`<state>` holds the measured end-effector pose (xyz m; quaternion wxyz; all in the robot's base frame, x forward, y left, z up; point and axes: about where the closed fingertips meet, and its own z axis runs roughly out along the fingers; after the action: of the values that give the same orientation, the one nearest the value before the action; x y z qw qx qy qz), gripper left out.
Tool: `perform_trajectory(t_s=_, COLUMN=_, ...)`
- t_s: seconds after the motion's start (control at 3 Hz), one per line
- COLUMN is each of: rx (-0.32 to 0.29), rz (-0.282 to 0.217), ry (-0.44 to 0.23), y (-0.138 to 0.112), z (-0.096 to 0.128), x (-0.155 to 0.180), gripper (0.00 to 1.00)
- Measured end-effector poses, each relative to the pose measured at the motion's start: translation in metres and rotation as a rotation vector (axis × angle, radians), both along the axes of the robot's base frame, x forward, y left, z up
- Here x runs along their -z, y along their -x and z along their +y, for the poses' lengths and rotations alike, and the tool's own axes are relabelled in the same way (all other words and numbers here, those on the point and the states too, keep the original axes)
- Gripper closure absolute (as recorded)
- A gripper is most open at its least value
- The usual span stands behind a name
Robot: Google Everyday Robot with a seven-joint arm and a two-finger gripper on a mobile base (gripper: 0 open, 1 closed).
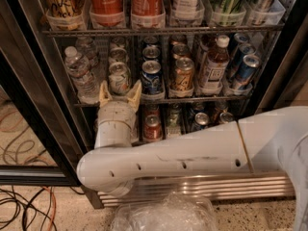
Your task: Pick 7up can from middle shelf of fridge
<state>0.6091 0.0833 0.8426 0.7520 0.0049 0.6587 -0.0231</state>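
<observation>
The 7up can (119,77), whitish-silver with green print, stands at the front of a lane on the middle shelf (192,99) of the fridge (269,88), with more cans behind it. My gripper (119,92) is right in front of the can at shelf-rail height. It is open, with one tan fingertip on each side of the can's lower part. I cannot tell whether the fingers touch the can. My white arm (183,155) runs across the lower view and hides part of the bottom shelf.
A water bottle (81,73) stands left of the 7up can and a blue can (151,76) right of it, then a gold-orange can (183,75). Red Coca-Cola cans (107,4) stand on the rack above. Cables (24,206) lie on the floor at the left.
</observation>
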Motion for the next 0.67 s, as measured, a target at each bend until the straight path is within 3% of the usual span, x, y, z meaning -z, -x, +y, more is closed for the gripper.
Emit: perform_trajectory(t_s=0.67, rx=0.004, rz=0.017, ry=0.008, y=-0.023, z=-0.004, x=0.001, gripper=0.34)
